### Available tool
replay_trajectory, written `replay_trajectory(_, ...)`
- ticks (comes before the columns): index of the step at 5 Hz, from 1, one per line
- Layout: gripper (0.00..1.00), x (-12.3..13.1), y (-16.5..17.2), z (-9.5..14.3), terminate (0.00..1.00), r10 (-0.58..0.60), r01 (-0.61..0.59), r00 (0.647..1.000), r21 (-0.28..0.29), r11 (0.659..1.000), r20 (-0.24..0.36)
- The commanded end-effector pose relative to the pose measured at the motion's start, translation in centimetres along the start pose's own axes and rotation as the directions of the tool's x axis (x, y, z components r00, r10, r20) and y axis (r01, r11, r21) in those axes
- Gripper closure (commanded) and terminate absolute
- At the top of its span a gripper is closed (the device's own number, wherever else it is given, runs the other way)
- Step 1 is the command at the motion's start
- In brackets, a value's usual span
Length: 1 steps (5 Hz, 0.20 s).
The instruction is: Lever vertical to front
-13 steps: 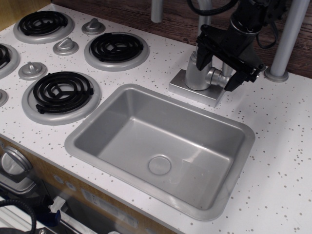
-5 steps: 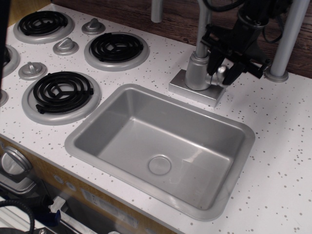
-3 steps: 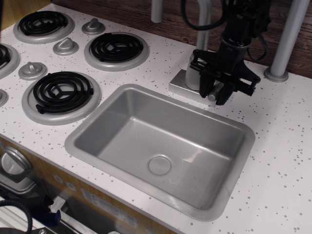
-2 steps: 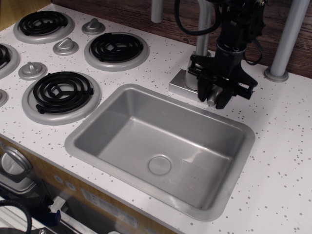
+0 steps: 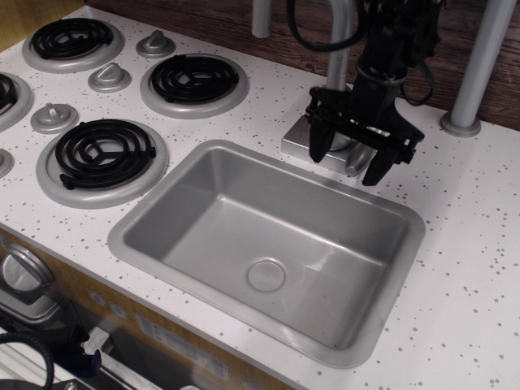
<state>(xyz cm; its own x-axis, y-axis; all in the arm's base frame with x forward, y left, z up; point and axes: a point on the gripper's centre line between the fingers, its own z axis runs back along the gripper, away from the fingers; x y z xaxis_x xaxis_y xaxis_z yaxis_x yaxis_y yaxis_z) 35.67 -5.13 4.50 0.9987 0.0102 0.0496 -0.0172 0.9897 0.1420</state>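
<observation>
While the gripper [image 5: 351, 156] hangs with its jaws spread apart and gripping nothing, the lever [image 5: 357, 160] lies between them, pointing forward toward the sink [image 5: 162, 195] rim. The turn looks essentially done; only backing away seems left.

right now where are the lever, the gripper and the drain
lever [image 5: 355, 160], observation.image view, on its rounded front tip
gripper [image 5: 349, 162], same view, midway between its fingertips
drain [image 5: 266, 275], same view, on its round middle
</observation>
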Motion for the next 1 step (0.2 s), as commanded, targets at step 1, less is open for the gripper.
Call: replay_trajectory(1,0.00,-0.58,0.01,3.67,1.00,0.032,-0.032,0.994,-0.001,0.999,0.104)
